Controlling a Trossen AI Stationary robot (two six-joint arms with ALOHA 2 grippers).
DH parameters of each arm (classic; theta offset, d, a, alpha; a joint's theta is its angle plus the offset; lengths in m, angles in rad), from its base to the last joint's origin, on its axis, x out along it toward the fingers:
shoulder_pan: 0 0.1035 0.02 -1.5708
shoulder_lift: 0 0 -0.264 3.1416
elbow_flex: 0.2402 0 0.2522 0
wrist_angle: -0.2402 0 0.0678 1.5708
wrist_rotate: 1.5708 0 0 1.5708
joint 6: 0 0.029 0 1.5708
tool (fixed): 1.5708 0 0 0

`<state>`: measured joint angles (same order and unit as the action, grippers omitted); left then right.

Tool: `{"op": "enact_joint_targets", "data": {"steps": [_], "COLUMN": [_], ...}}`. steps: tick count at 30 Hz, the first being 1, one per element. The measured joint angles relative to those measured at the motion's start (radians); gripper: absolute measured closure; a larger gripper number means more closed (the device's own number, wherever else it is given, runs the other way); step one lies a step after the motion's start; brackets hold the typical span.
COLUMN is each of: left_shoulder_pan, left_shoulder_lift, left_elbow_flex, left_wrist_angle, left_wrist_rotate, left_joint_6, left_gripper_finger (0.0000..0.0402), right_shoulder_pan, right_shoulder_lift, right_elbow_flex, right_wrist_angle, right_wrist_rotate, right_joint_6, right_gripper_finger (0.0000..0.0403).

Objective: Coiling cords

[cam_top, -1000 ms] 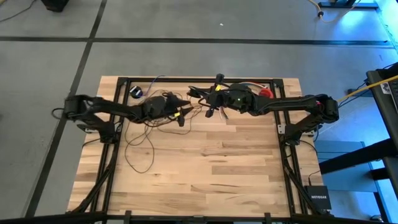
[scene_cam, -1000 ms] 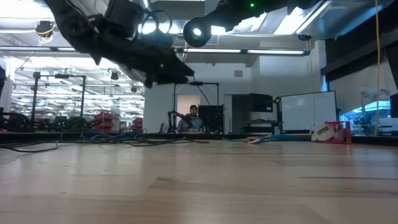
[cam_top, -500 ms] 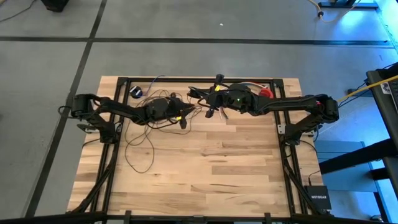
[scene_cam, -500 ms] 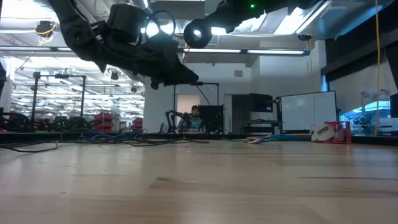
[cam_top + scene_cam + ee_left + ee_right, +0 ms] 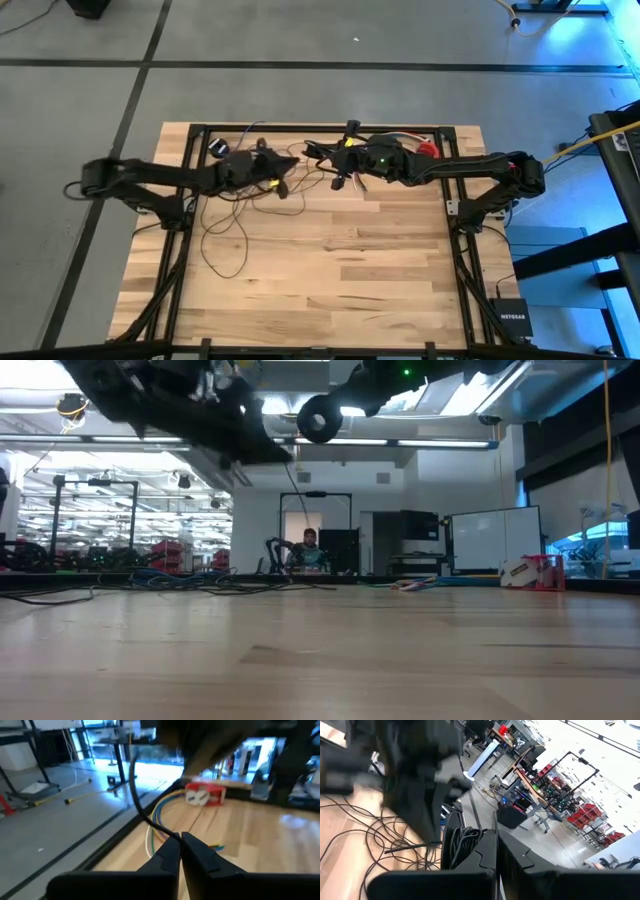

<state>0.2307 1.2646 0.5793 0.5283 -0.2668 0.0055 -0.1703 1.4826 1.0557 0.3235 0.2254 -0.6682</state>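
Cords (image 5: 228, 215) of thin dark wire are lying in loose loops on the wooden table (image 5: 330, 280), spreading over its left part, toward the far edge, and trailing toward the middle of the left side; a small dark puck (image 5: 218, 148) is sitting near the far left corner, and you cannot tell from above whether it is joined to the wire.

Your left gripper (image 5: 283, 185) is hanging above the far part of the table, left of centre; in the left wrist view its fingers (image 5: 167, 855) are pressed together, and a strand of the dark wire (image 5: 142, 812) is running up from between their tips, so they are pinching it; that strand is rising clear of the table.

Your right gripper (image 5: 337, 180) is hanging just right of the left one, near the far edge; in the right wrist view its fingers (image 5: 490, 850) are closed, with a bundle of gathered dark wire coils (image 5: 462, 842) showing beyond them, and it is not gripping that bundle; more loops are sprawling on the wood beyond.

A red tape dispenser (image 5: 428, 150) is sitting by the far right edge; coloured wires (image 5: 162, 817) are lying along the table's edge near it.

In the low view both arms are hanging high above the tabletop, with a person (image 5: 308, 550) sitting far off in the room behind.
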Motion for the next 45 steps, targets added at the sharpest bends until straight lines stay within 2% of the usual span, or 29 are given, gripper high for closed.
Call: {"op": "enact_joint_targets", "data": {"steps": [7, 13, 21, 30, 35, 45], "left_shoulder_pan": [-0.051, -0.092, -0.128, -0.166, -0.177, -0.150], "left_shoulder_lift": [-0.206, -0.233, -0.148, 0.038, 0.113, 0.130], "left_elbow_flex": [0.000, 0.000, 0.045, 0.129, 0.186, 0.208], "left_wrist_angle": [-0.019, 0.040, 0.059, 0.066, 0.067, 0.071], "left_wrist_rotate": [0.000, 0.001, 0.001, 0.031, 0.030, -0.041], "left_joint_6": [0.022, 0.031, 0.027, 0.003, 0.046, 0.153], "left_gripper_finger": [0.0396, 0.0397, 0.0396, 0.0395, 0.0388, 0.0397], "right_shoulder_pan": [0.000, 0.000, -0.001, -0.001, 0.000, -0.001], "right_shoulder_lift": [0.009, 0.054, 0.108, 0.111, 0.111, 0.111], "right_elbow_flex": [0.000, 0.000, -0.001, -0.001, -0.001, -0.001], "right_wrist_angle": [-0.008, 0.068, 0.161, 0.173, 0.174, 0.173], "right_wrist_rotate": [0.001, 0.000, 0.029, 0.026, 0.011, -0.007], "right_joint_6": [0.000, 0.000, 0.000, 0.037, 0.038, 0.039], "right_gripper_finger": [0.0394, 0.0394, 0.0394, 0.0394, 0.0394, 0.0394]}}
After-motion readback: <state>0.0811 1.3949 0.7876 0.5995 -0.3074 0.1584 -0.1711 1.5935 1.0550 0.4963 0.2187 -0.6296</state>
